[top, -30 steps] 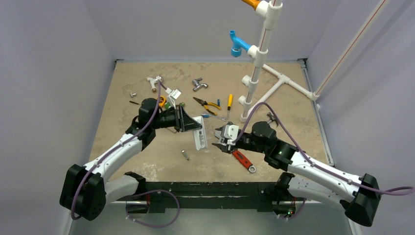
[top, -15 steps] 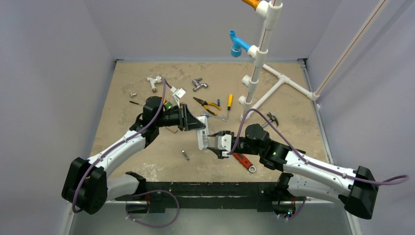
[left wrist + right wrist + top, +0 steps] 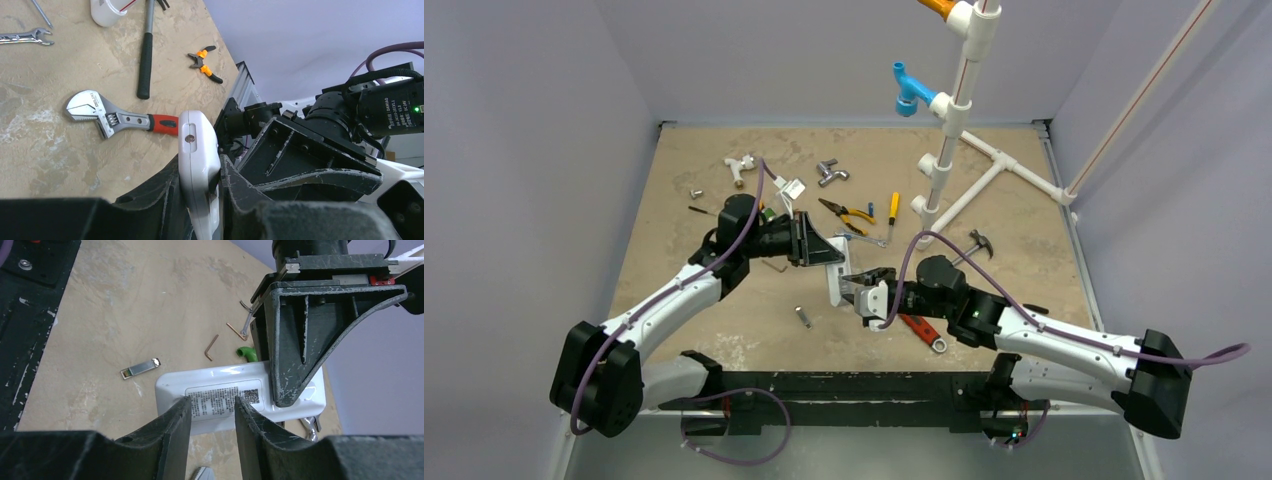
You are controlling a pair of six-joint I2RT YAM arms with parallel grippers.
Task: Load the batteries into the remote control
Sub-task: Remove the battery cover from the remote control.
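My left gripper [image 3: 832,262] is shut on the white remote control [image 3: 837,280] and holds it on edge above the table. In the left wrist view the remote control [image 3: 199,145] stands edge-on between the black fingers. My right gripper [image 3: 862,292] is open, its two fingertips right up against the remote's labelled back [image 3: 220,382]; whether they touch it I cannot tell. Nothing sits between them. The left fingers [image 3: 295,355] clamp the remote's far end. A tiny blue shape, perhaps the batteries [image 3: 870,208], lies far back by the yellow screwdriver.
A red-handled wrench [image 3: 921,328] lies under the right arm, a hammer [image 3: 979,240] beyond it. A small silvery metal piece [image 3: 140,367] and a bent hex key [image 3: 211,347] lie below the remote. Pliers [image 3: 849,213] and a white pipe stand [image 3: 944,150] are farther back.
My right gripper has moved left up to the remote's back, and its jaws have narrowed. The left arm shifted the remote slightly right, then held still.
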